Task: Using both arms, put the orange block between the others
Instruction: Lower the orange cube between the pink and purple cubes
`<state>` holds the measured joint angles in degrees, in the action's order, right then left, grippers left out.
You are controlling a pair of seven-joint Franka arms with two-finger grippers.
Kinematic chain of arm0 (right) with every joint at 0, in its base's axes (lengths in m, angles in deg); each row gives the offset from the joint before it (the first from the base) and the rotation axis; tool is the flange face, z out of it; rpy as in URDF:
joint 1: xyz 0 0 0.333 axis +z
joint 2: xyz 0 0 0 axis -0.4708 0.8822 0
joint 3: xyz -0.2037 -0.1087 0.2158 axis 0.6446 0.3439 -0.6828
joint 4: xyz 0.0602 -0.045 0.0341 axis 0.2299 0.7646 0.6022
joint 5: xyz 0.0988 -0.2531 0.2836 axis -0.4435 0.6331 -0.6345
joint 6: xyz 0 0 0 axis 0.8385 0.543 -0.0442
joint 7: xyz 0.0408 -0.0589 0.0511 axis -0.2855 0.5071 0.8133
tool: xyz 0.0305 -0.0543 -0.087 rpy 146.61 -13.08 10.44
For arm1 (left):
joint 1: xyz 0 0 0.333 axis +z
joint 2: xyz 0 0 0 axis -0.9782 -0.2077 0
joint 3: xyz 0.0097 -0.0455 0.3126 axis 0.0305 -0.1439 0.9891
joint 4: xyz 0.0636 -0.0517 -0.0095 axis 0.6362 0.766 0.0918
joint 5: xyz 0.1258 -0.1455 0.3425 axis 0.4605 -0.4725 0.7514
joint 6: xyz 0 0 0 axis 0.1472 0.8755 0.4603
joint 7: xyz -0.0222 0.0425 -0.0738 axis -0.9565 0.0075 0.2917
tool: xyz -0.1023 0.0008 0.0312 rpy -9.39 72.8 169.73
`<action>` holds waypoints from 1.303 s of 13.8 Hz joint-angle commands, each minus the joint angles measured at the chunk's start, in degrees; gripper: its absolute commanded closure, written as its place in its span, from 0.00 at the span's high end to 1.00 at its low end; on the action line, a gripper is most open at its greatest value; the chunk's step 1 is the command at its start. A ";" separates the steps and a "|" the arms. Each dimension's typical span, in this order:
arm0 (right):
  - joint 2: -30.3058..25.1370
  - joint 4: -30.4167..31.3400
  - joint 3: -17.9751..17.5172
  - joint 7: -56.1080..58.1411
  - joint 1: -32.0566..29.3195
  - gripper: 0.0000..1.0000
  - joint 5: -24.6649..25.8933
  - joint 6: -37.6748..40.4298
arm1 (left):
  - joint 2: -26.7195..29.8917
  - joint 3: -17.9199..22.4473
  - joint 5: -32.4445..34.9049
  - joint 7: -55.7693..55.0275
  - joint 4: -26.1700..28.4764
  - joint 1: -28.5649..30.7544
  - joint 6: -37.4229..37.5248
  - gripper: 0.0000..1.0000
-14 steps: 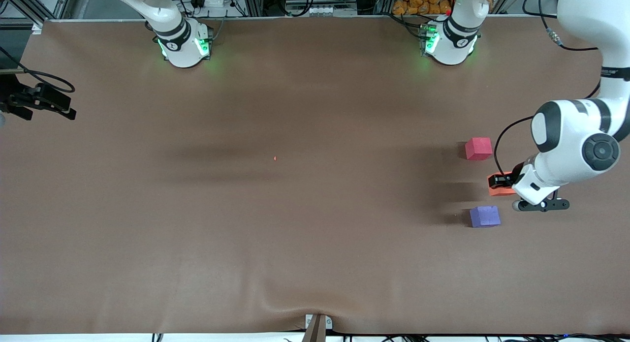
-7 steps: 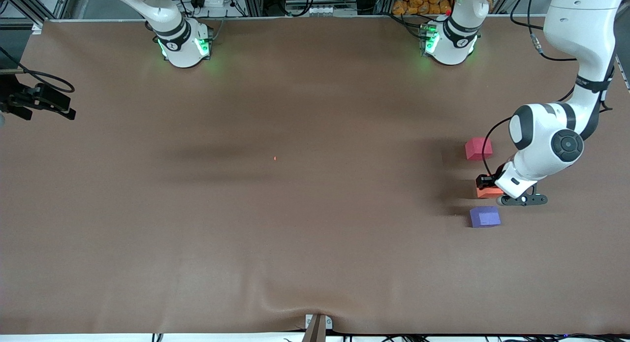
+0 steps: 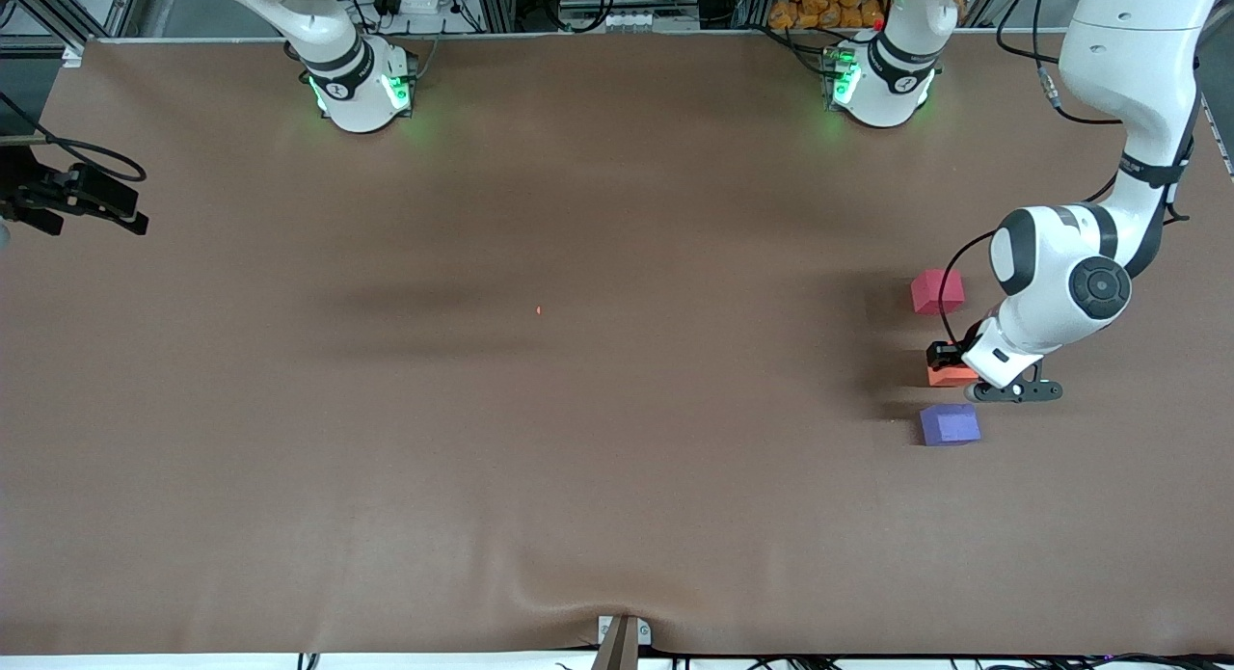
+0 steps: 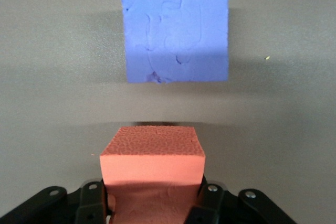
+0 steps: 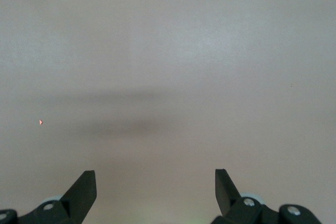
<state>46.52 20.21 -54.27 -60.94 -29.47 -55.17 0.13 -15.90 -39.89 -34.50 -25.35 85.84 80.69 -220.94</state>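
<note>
Right tool: fingers spread wide, holding nothing, over bare brown table at the right arm's end. The right arm waits, its base at the table's edge farthest from the front camera.

Red speck: on mid-table.

Pink-red block: toward the left arm's end, farthest of the three from the front camera.

Orange block: clamped in the left tool, fingers pressing two opposite faces; low over the gap between the other two blocks, touching neither.

Purple block: nearest the front camera, just beside the orange block.

Left arm: reaches in from the table's end, elbow bent, wrist angled down.
</note>
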 commanded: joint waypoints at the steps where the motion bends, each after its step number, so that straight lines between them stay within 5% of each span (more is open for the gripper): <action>1: -0.99 0.85 -0.19 -1.03 -0.02 1.00 0.80 0.25 | 0.27 -0.39 0.19 3.16 0.71 0.40 -1.09 0.37; 11: -0.99 0.85 -0.27 -4.01 -0.02 1.00 0.89 0.52 | -2.01 -1.18 -0.60 5.02 0.63 0.58 -1.62 0.42; 12: -0.99 0.85 -0.27 -4.01 -0.02 1.00 0.89 0.52 | -2.18 -1.09 -0.68 4.93 0.45 0.58 -1.62 0.62; 13: -0.99 0.85 -0.27 -4.01 -0.02 1.00 0.89 0.52 | -2.62 -1.09 -0.69 5.02 0.28 0.58 -1.62 1.00; 18: -0.99 0.85 -0.27 -3.93 -0.02 1.00 0.89 0.43 | -0.01 -1.00 -0.60 5.02 -0.69 0.49 -1.09 1.00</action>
<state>46.52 20.23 -54.27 -63.73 -29.47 -55.16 0.43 -18.25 -40.67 -34.52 -21.14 85.41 80.80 -222.09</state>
